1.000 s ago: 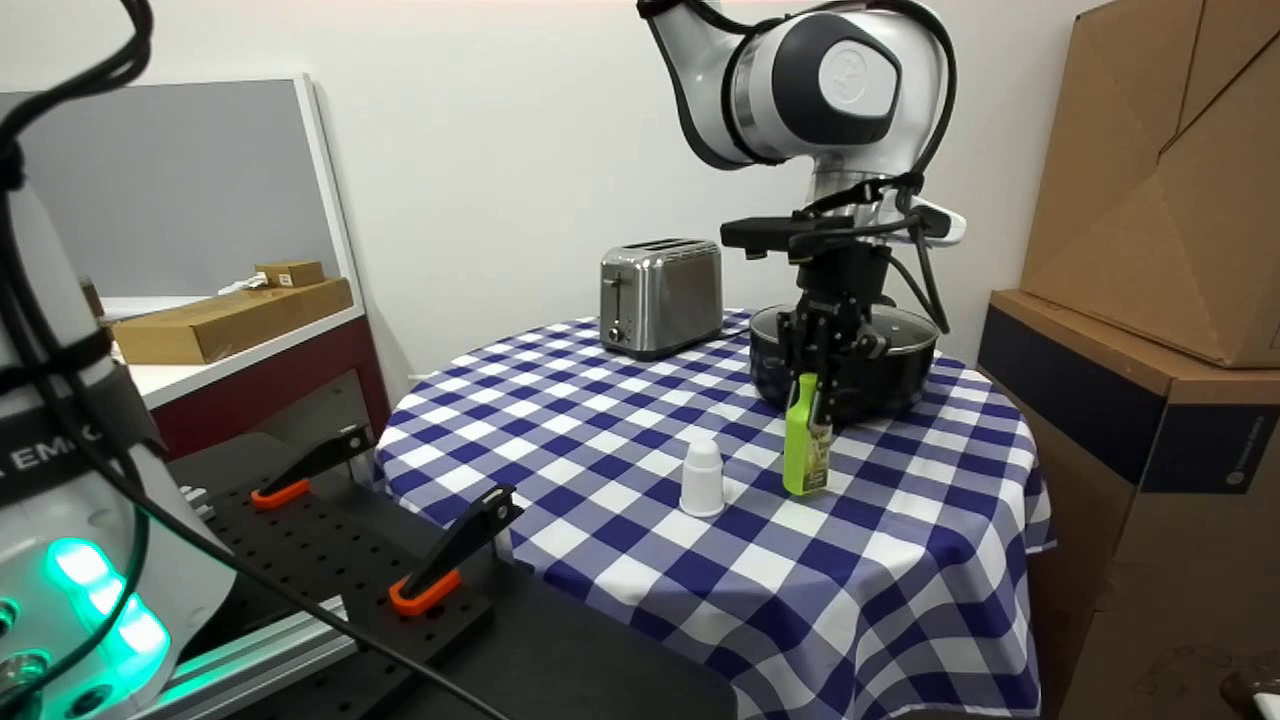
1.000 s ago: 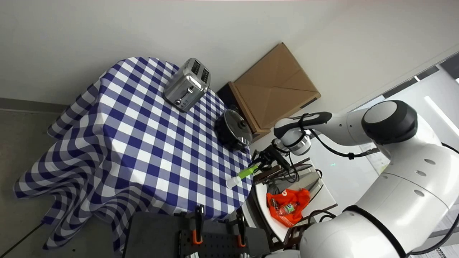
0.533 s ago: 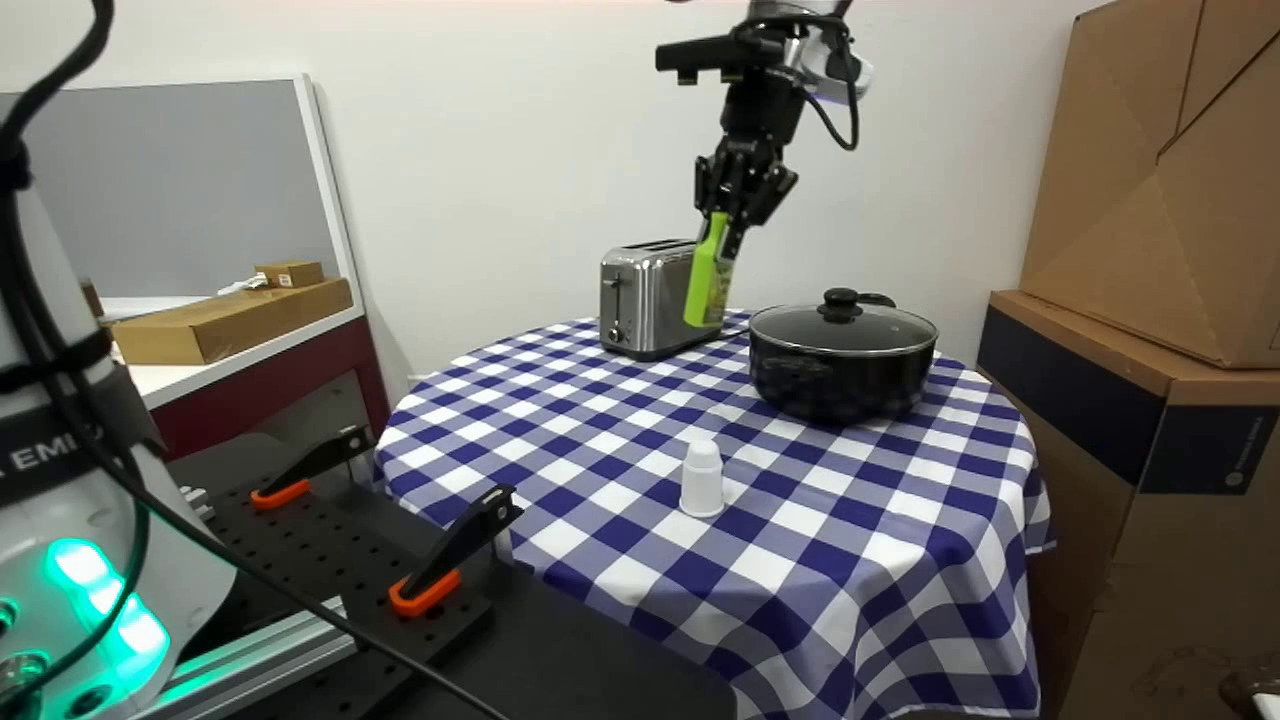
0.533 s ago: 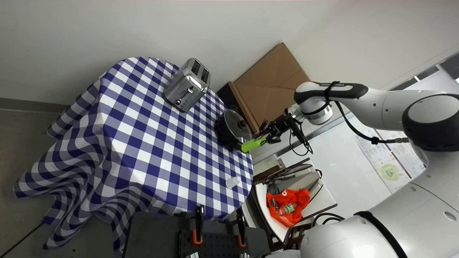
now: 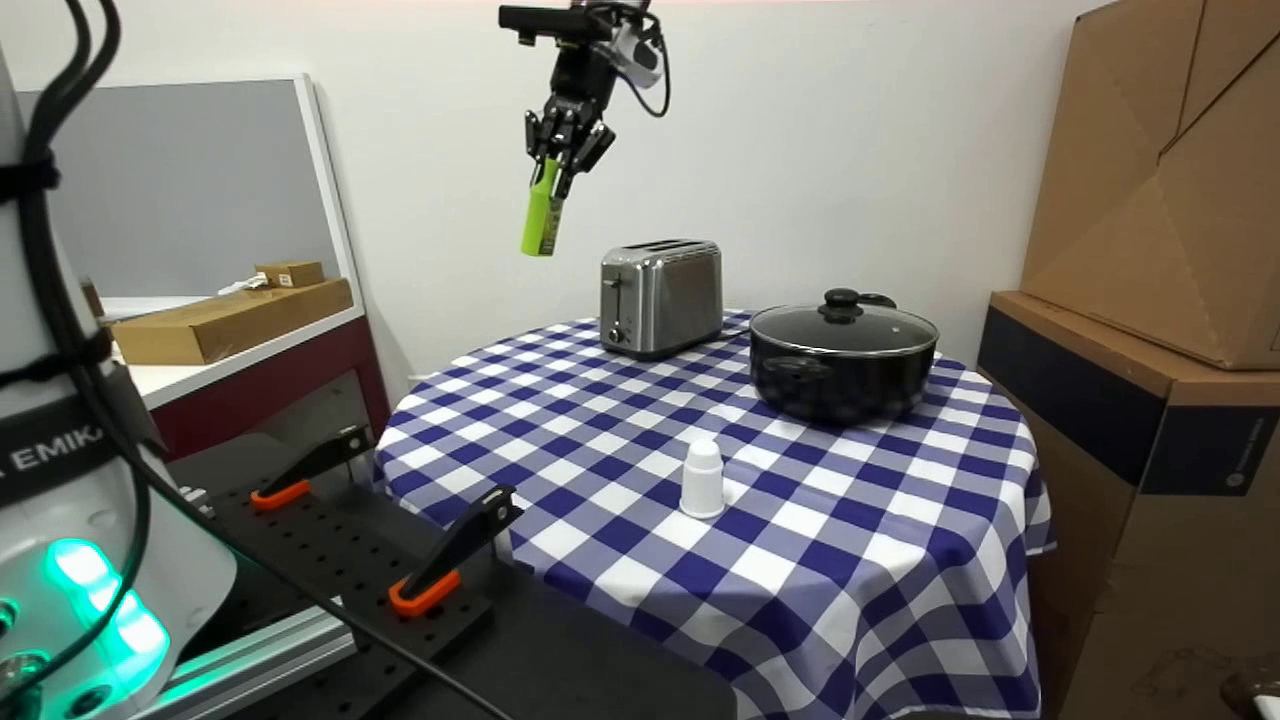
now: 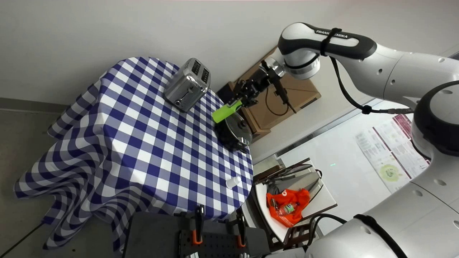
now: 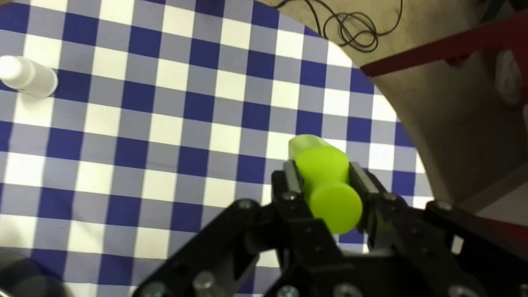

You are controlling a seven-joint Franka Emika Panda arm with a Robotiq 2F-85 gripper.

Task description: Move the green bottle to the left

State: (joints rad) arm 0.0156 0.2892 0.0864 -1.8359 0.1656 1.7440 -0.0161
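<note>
The green bottle is lime-green and hangs in the air, slightly tilted, cap end up. My gripper is shut on its upper part. In this exterior view the bottle shows up and to the left of the toaster, against the wall. In an exterior view the bottle overlaps the pot's far edge, with the gripper at its cap end. In the wrist view the bottle sits between both finger pads, cap toward the camera, with the checkered table below it.
A small white bottle stands on the checkered table; it also shows in the wrist view. A steel toaster and a black lidded pot stand toward the back. Cardboard boxes stand beside the table.
My gripper has lifted the green bottle off the table, from beside the white bottle, and carried it up and leftward past the pot and toaster in an exterior view. The other objects stay put.
</note>
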